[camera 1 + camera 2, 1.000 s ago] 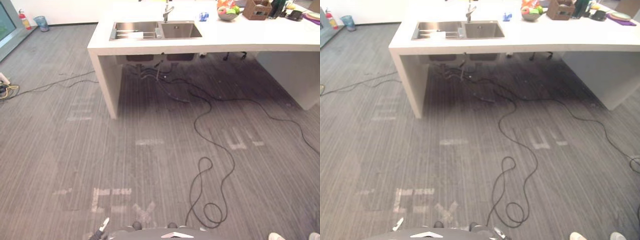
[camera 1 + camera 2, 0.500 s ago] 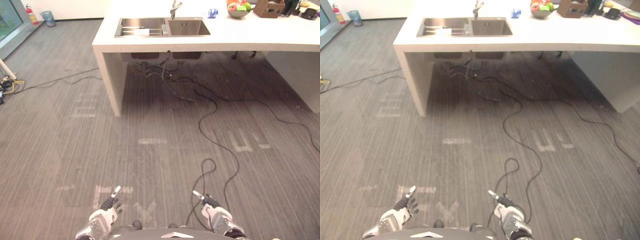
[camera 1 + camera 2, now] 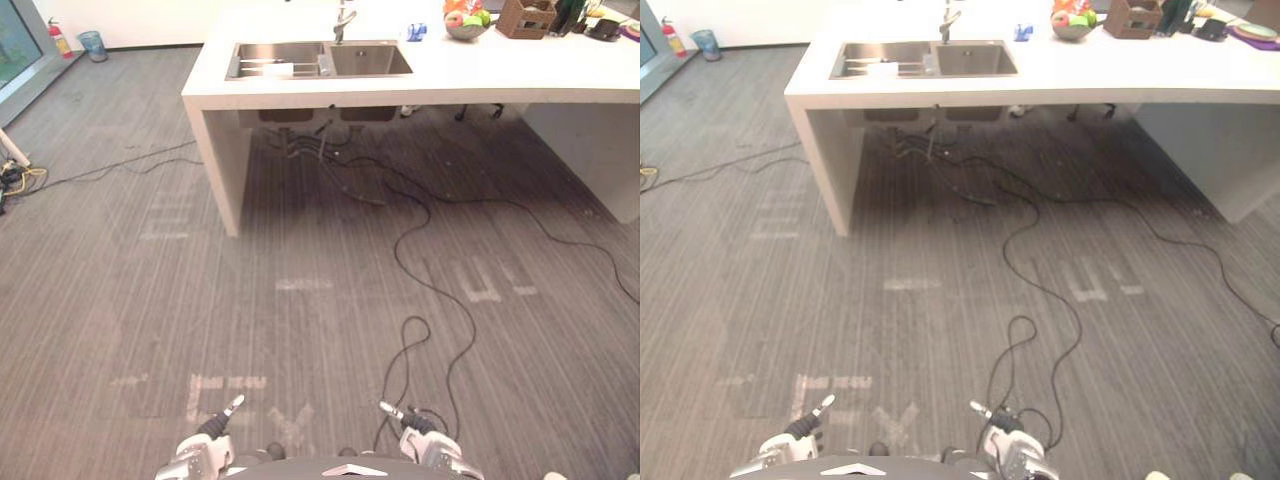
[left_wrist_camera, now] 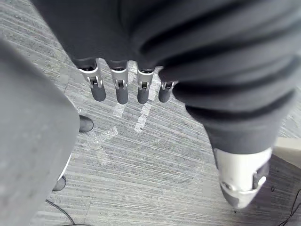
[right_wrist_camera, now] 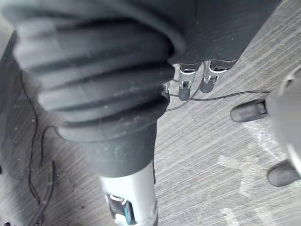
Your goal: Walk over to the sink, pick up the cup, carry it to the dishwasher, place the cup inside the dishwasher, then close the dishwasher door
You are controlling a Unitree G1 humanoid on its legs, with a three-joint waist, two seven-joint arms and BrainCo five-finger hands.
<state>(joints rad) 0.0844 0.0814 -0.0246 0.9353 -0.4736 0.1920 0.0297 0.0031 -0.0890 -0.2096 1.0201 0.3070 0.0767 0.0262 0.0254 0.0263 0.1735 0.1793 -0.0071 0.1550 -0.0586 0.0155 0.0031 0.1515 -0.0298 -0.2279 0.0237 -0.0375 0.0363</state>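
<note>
The cup is too small to tell for sure. It may be the small grey thing [image 3: 322,64] at the divider of the sink [image 3: 368,58], or the small blue thing [image 3: 417,32] on the counter [image 3: 520,70] just behind the sink's right corner. The sink lies at the counter's left end, well apart from the robot, with grey floor [image 3: 250,300] between. The left hand [image 3: 203,452] and right hand [image 3: 428,447] hang low; the left fingers [image 4: 122,89] and the right fingers [image 5: 184,87] are straight and hold nothing. I judge the task at its first step — the walk to the sink. Picking up, carrying, placing in the dishwasher and closing its door are all left.
</note>
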